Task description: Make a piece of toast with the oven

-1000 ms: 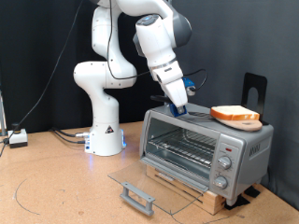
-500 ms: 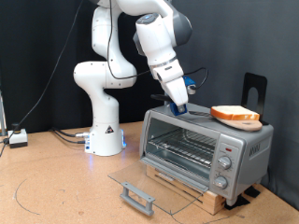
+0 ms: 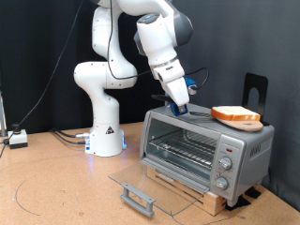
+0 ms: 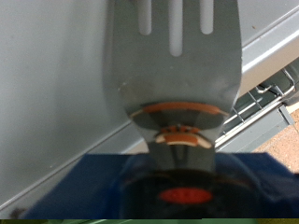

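Nothing moved since a second ago: two-finger gripper [image 3: 178,101] clamped on black-handled grey slotted spatula [image 4: 173,56], blade on boxy silver toaster oven [image 3: 202,150] roof, near orange-crusted bread slice [image 3: 235,115] lying unlifted there.

Brushed matt metal oven [image 3: 206,141], clear glass door [image 3: 155,187] (glossy), wooden base [image 3: 187,192].

No text, label or number can be read anywhere
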Motion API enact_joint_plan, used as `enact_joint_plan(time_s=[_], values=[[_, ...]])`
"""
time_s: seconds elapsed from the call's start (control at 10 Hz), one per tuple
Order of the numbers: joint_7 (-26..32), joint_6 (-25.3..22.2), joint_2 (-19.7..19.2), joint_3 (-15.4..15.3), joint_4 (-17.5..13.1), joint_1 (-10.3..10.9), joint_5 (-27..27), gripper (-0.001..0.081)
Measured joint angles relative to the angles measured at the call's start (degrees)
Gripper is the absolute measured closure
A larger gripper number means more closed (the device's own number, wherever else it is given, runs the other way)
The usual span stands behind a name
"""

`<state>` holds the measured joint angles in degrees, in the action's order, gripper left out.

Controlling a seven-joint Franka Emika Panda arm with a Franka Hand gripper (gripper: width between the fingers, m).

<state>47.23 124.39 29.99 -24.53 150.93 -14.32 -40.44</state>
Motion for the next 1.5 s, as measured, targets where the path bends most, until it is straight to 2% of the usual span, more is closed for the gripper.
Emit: enact_joint_plan(time_s=[0.8,1.1,1.5], values=[[-1.47,-1.85,1.58,-0.89,-1.08,0.09,-0.05,0.0383],[-5.91,0.8,1.01,-4.95,-1.16,0.02,0.52,0.0383],[-11.49,6.9,-2.64,-11.22,-2.13,-0.08,0.55,0.0383]])
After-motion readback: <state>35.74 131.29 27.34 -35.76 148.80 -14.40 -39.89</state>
